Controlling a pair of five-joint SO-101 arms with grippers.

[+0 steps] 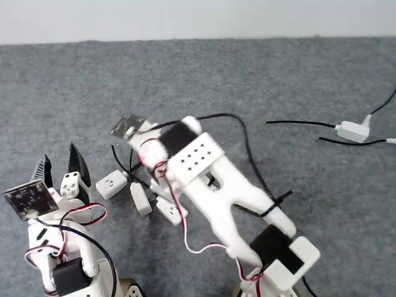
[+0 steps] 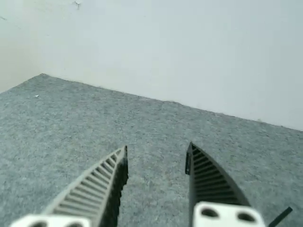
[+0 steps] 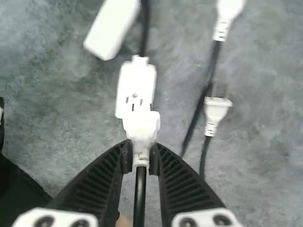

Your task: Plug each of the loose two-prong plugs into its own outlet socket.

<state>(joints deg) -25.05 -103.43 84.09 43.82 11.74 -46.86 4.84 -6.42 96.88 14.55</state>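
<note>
Right gripper (image 3: 140, 163) is clamped on the two-prong plug (image 3: 143, 130) at its cord neck, plug just ahead of the fingertips (image 3: 119, 158), nose above the outlet socket (image 3: 135, 94). Left gripper (image 2: 157, 147) hangs half open, nothing between. My worry: the socket lies loose on carpet (image 3: 57, 94), so a push could skate it away, or the plug swivels.

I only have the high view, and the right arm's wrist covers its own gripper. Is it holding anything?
Observer: Yes. The right gripper is shut on a white plug, near its cord end.
Operator: Is that plug in a socket?
Observer: No, it is above the near end of an outlet socket. The slots on the socket's visible face are empty.
Operator: Any loose plug nearby?
Observer: One two-prong plug lies beside that socket, apart from it.
</note>
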